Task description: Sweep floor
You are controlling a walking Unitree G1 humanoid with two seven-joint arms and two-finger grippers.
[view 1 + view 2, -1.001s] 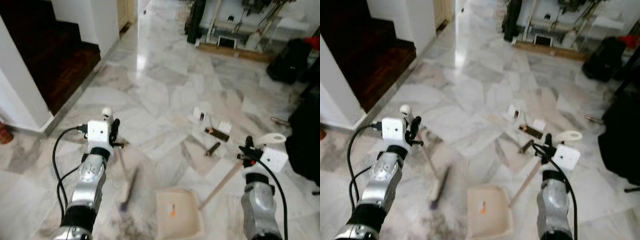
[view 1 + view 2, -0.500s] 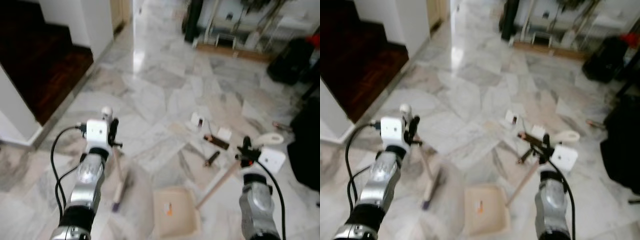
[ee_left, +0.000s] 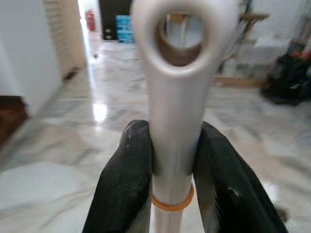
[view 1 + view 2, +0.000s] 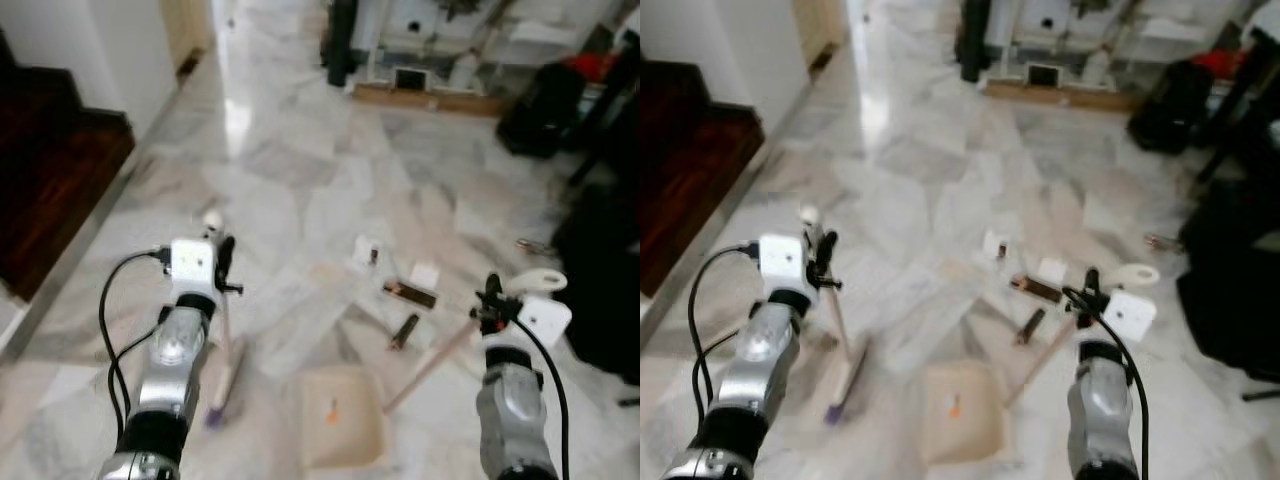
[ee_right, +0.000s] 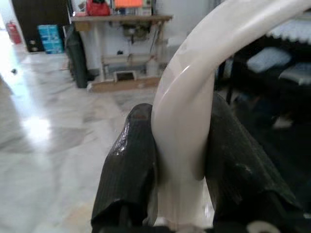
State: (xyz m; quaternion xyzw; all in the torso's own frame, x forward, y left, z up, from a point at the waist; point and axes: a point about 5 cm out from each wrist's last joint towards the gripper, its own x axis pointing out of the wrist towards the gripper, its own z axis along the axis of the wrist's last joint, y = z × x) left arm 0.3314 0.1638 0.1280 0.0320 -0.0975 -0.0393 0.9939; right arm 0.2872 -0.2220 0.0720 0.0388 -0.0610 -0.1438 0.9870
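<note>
Meanwhile left tool (image 3: 176,160) pinches broom (image 4: 222,370); right tool (image 5: 182,160) pinches dustpan (image 4: 340,425).

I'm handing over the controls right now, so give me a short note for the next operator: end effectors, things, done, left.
Left end effector: shut on the broom handle, brush head on the floor.
Right end effector: shut on the dustpan handle; dustpan flat on the marble between the arms.
Debris: small scraps ahead of the dustpan.
Done: both tools in hand.
Left: sweep the scraps into the dustpan.

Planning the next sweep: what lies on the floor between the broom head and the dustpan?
Bare marble floor separates the broom head from the dustpan, as the left eye view shows.
</note>
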